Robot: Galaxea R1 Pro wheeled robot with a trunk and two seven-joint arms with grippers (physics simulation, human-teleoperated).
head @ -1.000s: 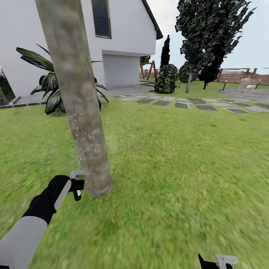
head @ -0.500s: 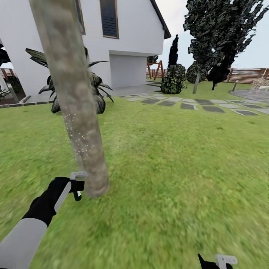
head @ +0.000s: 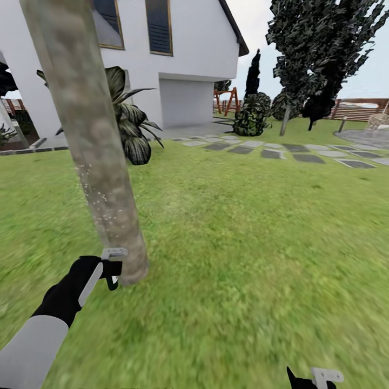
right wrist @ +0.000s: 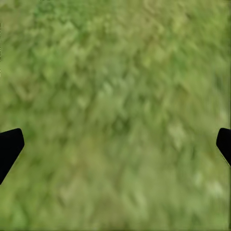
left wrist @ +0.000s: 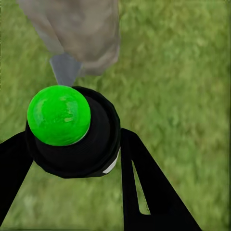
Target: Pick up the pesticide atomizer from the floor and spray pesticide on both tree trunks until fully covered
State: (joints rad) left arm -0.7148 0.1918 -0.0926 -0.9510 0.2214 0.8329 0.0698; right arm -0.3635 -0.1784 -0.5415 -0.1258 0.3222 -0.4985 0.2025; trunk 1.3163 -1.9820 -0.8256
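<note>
A thick, mottled grey-brown tree trunk (head: 92, 140) leans across the left of the head view, its base in the lawn (head: 254, 243). White pesticide specks (head: 99, 202) dot its lower part. My left gripper (head: 112, 266) sits right beside the trunk's base, shut on the pesticide atomizer (left wrist: 77, 144), a dark round body with a green ball on top and a white sliver. The trunk's foot (left wrist: 82, 33) lies just beyond it. A second tree (head: 308, 48) with ragged dark foliage stands far off at the right. My right gripper (head: 320, 378) hangs low over grass, open with nothing in it.
A white house (head: 189, 48) rises behind the near trunk, with a short palm (head: 127, 129) beside it. Grey stepping stones (head: 294, 151), a round bush (head: 251, 116), a paved patch (head: 364, 135) and the slat fence (head: 362, 108) lie farther back. Lawn stretches to the right.
The whole head picture has shifted, so the camera moved: the near trunk now sits further left and more of the palm shows beside it. Both arms keep their places in the picture.
</note>
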